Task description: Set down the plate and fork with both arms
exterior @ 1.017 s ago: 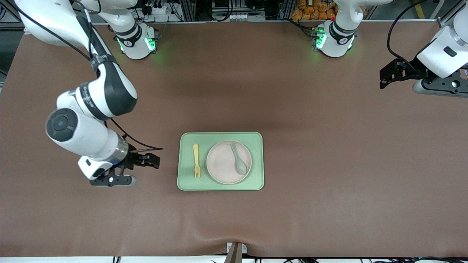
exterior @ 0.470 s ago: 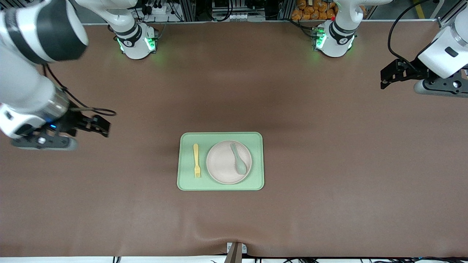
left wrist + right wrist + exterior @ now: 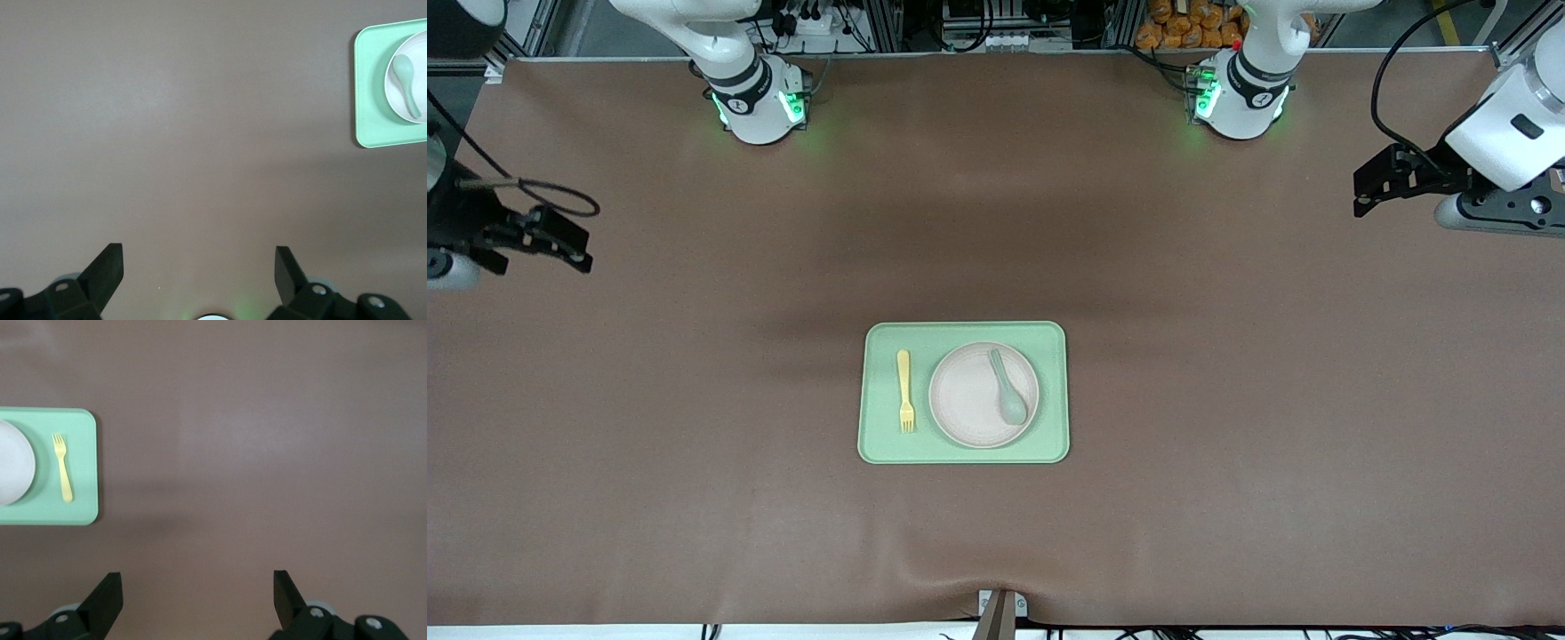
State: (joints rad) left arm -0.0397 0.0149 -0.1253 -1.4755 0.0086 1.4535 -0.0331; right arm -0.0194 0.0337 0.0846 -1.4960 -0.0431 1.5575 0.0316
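Note:
The pale pink plate (image 3: pixel 966 411) lies on a light-green tray (image 3: pixel 963 333) in the middle of the table, with a grey-green spoon (image 3: pixel 1007 388) resting in it. The yellow fork (image 3: pixel 905 389) lies on the tray beside the plate, toward the right arm's end. My right gripper (image 3: pixel 569 249) hangs open and empty over bare table at the right arm's end; its wrist view shows the gripper (image 3: pixel 198 587), the fork (image 3: pixel 62 467) and the plate (image 3: pixel 13 470) well off from it. My left gripper (image 3: pixel 1369 191) waits open and empty over the left arm's end. The left wrist view shows that gripper (image 3: pixel 198 263), the plate (image 3: pixel 399 100) and the tray's edge (image 3: pixel 370 87).
Brown cloth covers the whole table. The two arm bases (image 3: pixel 758 102) (image 3: pixel 1238 98) glow green along the table edge farthest from the front camera. A small bracket (image 3: pixel 1000 609) sits at the nearest edge.
My right arm has swung away from beside the tray out to its own end of the table, open and empty. The left arm has barely moved. Tray, plate, fork and spoon stay put.

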